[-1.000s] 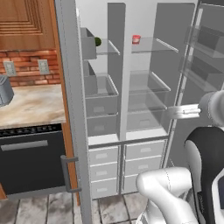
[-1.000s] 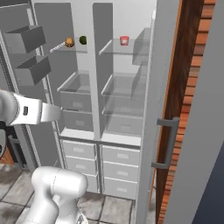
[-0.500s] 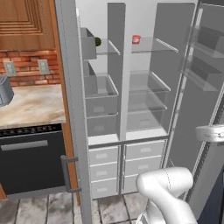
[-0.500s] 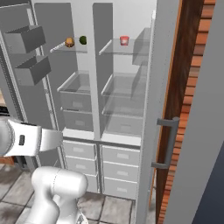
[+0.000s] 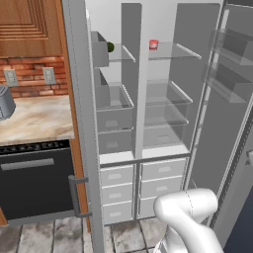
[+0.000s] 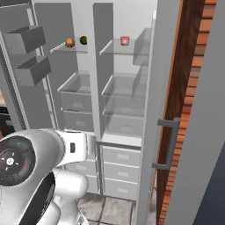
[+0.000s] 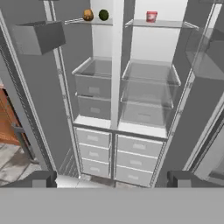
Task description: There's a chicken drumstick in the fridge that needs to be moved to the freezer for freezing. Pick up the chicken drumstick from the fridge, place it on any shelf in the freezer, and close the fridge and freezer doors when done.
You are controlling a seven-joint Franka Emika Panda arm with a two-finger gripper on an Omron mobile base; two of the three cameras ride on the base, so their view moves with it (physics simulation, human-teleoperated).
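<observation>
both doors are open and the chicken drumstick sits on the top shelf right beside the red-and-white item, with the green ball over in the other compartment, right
Not quite. The chicken drumstick sits on the top shelf right beside the green ball; the red-and-white item is the one over in the other compartment, past the divider. The hand view shows it plainly, and the right base view agrees. Both doors are indeed open.

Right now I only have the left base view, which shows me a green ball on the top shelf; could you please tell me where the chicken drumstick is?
Observer: The chicken drumstick sits on that same top shelf, just left of the green ball.
Operator: Thank you. Are the two touching?
Observer: No, the hand view shows a small gap between them.
Operator: And how is the gripper?
Observer: The gripper is open, fingertips wide apart, well back from the shelves.
</observation>
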